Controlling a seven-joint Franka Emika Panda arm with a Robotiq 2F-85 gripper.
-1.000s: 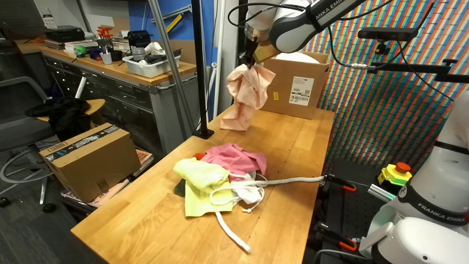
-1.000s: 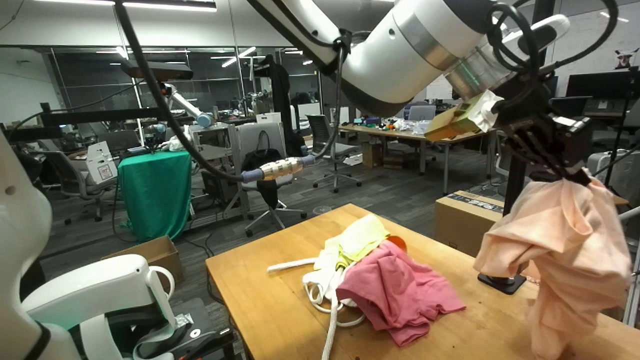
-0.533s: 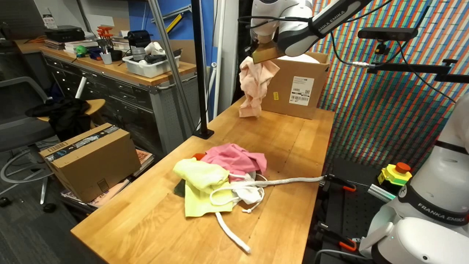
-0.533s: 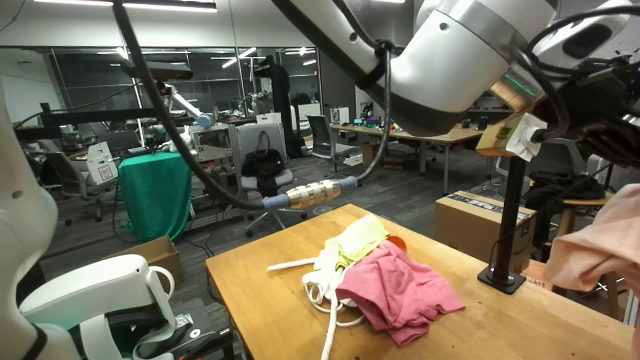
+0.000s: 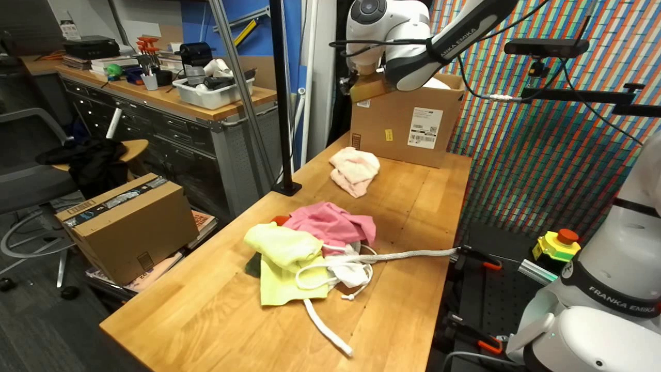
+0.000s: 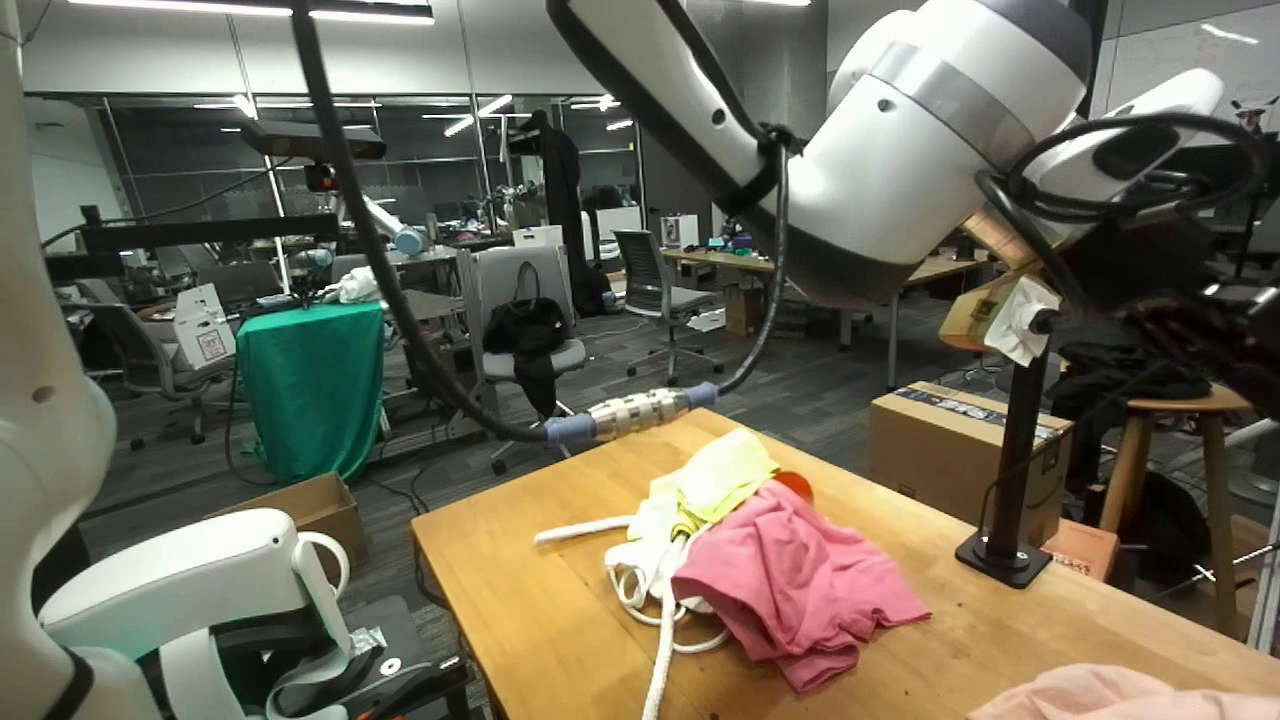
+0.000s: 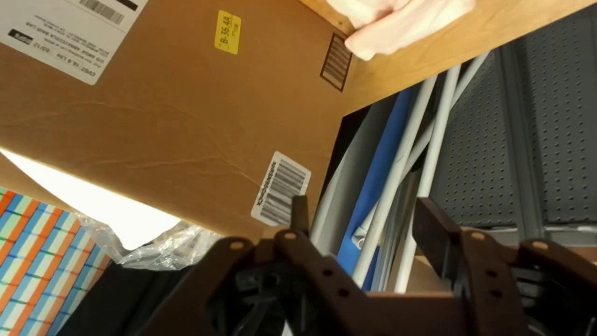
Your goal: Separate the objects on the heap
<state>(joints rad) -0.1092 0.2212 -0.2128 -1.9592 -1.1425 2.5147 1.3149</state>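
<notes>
Currently gripper (image 7: 364,217) jaws wide apart, empty; peach cloth (image 5: 356,166) clear below them, far part of table (image 5: 413,206) in an exterior view.

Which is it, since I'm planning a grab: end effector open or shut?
Open: the wrist view shows the end effector with fingers apart.

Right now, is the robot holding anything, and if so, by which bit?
Nothing is held: the gripper is open and empty, and the peach cloth lies on the table, apart from it.
</notes>
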